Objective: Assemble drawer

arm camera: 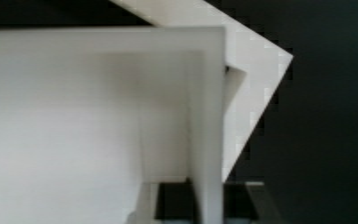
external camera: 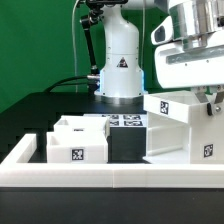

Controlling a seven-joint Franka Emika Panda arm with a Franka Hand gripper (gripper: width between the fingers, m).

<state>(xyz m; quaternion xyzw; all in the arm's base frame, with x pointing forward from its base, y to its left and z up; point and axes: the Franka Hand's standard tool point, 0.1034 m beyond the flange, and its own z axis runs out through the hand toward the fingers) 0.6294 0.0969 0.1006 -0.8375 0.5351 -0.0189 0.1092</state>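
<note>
Two small white open-topped square plastic trays sit on the black surface toward the exterior view's left. They are close together, one partly behind the other, and whether they touch cannot be told. The tall white boxy open-fronted plastic housing of the drawer stands upright toward the exterior view's right, well apart from the trays. It is near the long low white rail that runs across the front.

The tool comes down onto the housing's top at its far right side. In the wrist view the tool is narrow, its dark fingers on either side of a thin white wall of the housing. It seems to be gripping that wall, probably to shift or steady the housing so the trays can go in.

The fingertips are cut off in the wrist view and small at the frame's edge in the exterior view, so true contact is hard to confirm. The thin white marker board lies before the white robot base.
</note>
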